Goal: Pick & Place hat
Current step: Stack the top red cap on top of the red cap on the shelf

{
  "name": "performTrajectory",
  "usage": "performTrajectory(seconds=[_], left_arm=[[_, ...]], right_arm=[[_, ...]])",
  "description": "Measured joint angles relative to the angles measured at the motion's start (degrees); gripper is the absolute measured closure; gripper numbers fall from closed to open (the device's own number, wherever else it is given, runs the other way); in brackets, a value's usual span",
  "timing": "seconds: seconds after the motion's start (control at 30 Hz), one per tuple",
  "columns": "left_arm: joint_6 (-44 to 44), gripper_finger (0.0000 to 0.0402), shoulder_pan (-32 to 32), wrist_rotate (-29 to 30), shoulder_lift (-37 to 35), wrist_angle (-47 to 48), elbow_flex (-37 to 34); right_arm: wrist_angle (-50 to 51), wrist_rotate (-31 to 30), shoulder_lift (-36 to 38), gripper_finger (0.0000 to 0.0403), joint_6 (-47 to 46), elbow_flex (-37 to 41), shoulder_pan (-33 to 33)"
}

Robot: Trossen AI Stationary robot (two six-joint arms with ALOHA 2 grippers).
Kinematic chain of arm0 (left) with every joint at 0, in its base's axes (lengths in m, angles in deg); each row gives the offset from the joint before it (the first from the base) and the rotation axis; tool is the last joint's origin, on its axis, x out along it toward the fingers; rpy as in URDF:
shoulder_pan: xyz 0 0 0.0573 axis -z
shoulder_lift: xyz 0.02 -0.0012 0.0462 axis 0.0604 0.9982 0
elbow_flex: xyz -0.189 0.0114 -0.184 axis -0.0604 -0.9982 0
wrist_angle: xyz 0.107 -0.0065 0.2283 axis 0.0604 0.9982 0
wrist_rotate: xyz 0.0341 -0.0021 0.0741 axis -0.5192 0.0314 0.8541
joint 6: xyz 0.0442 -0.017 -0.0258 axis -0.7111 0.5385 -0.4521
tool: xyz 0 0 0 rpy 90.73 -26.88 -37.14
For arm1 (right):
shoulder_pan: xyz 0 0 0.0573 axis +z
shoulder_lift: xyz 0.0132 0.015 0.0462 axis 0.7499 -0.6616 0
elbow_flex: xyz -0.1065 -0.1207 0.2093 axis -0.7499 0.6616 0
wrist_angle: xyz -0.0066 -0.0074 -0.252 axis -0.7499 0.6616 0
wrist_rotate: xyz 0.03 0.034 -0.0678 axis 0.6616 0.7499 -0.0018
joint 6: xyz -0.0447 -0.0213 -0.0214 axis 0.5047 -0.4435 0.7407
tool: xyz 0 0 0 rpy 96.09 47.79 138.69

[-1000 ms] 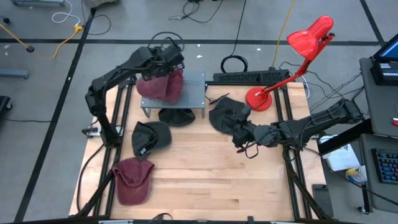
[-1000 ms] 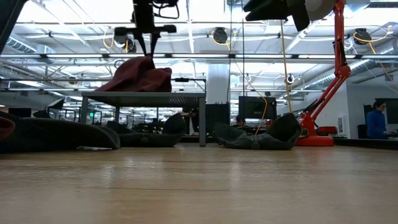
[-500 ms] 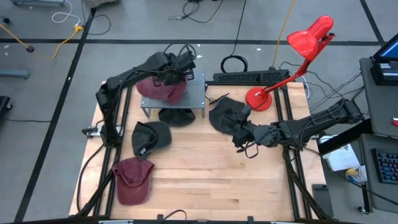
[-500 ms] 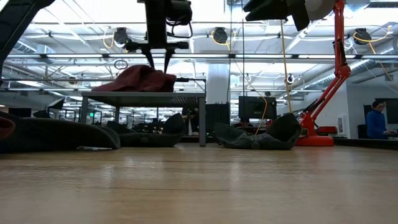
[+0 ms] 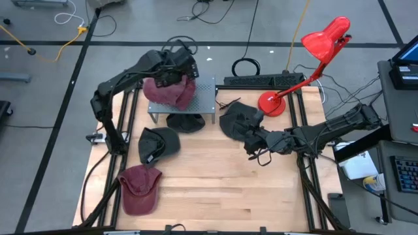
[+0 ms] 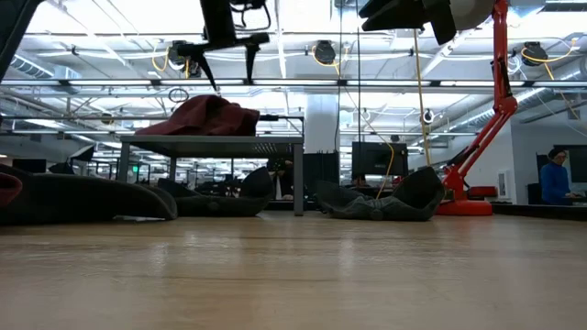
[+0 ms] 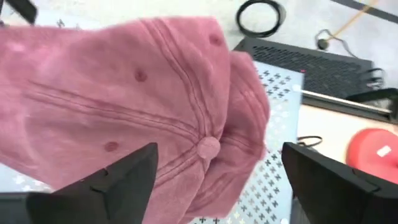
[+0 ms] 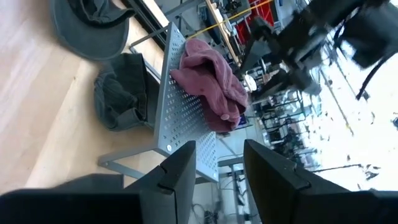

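A dark red hat (image 5: 171, 93) lies crumpled on top of the grey perforated stand (image 5: 206, 99) at the table's far left; the low view shows it resting there (image 6: 206, 116). My left gripper (image 6: 231, 82) hovers open just above it. In the left wrist view its fingers stand apart on either side of the hat's crown (image 7: 124, 93), clear of it. My right gripper (image 5: 251, 149) waits above the table at centre right, beside a black hat (image 5: 234, 121). A narrow gap shows between its fingers (image 8: 214, 180), with nothing in it.
A dark hat (image 5: 185, 122) lies under the stand. Another black hat (image 5: 160, 143) and a second red hat (image 5: 138, 189) lie near the table's left edge. A red desk lamp (image 5: 281, 101) and a keyboard (image 5: 261, 80) stand at the far right. Bare wood spans the near half.
My left gripper has opened and let go of the red hat, after swinging a little toward the right and back, and stays above it. The hat, drawn up to a peak a second ago, has sunk into a lower heap on the stand.
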Motion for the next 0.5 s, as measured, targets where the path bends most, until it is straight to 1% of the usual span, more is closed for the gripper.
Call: performTrajectory(seconds=[0.07,0.13,0.23,0.33,0.4,0.5], left_arm=[[-2.9,0.0043,0.2,-0.1,-1.3,-0.5,0.0],[-7.7,0.0038,0.4,-0.9,-2.2,-0.8,0.0],[-15.2,0.0038,0.5,-4.9,-3.6,-1.1,0.0],[-22.9,0.0041,0.5,-11.0,-4.3,-1.2,0.0],[-26.5,0.0044,0.7,-14.5,-4.6,-1.0,0.0],[-29.9,0.0051,1.1,-16.4,-4.9,-0.7,0.0]], right_arm=[[0.0,0.0,0.0,0.0273,-3.7,0.0,-0.1],[0.0,0.0,0.0,0.0273,-7.9,0.0,-0.7],[0.0,0.2,0.0,0.0273,-13.5,0.0,-1.7],[0.0,3.9,0.0,0.0273,-18.5,0.0,-3.5],[0.0,6.8,0.0,0.0273,-22.4,0.0,-5.5],[-0.9,11.2,-1.2,0.0273,-28.2,0.0,-9.7]])
